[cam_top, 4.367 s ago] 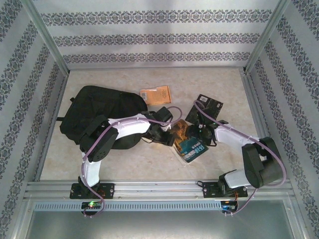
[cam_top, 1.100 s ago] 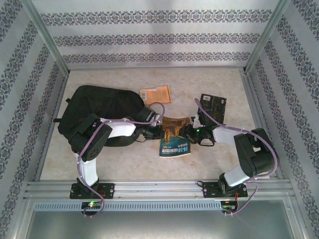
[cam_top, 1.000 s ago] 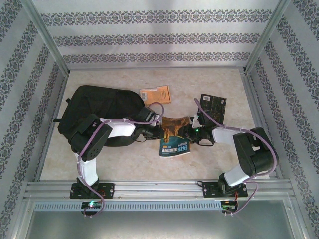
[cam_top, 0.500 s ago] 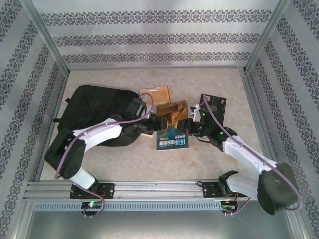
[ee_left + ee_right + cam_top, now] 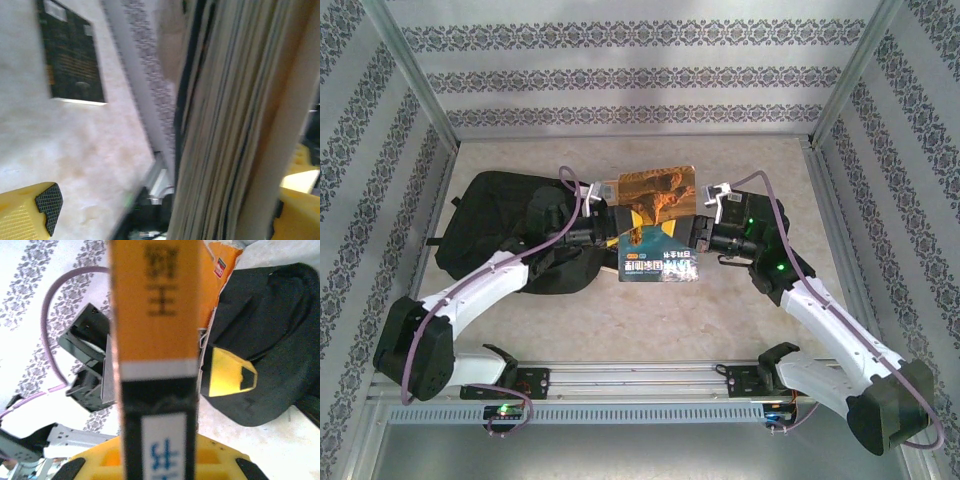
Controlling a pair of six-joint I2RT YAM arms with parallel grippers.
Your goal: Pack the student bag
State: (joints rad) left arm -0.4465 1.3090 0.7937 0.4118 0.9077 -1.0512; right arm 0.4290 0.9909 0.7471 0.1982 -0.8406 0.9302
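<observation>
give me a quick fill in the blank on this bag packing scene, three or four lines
1. The book is held up between the left tool and the ____ tool.
2. The student bag lies on the table and its fabric is ____.
3. From above, the student bag sits to the ____ of the lifted book.
4. In the right wrist view, the upper part of the book's spine is ____.

Missing words: right; black; left; orange

Book (image 5: 657,228) aloft between left gripper (image 5: 603,233) and right gripper (image 5: 703,232), student bag (image 5: 505,225) to its left.
</observation>
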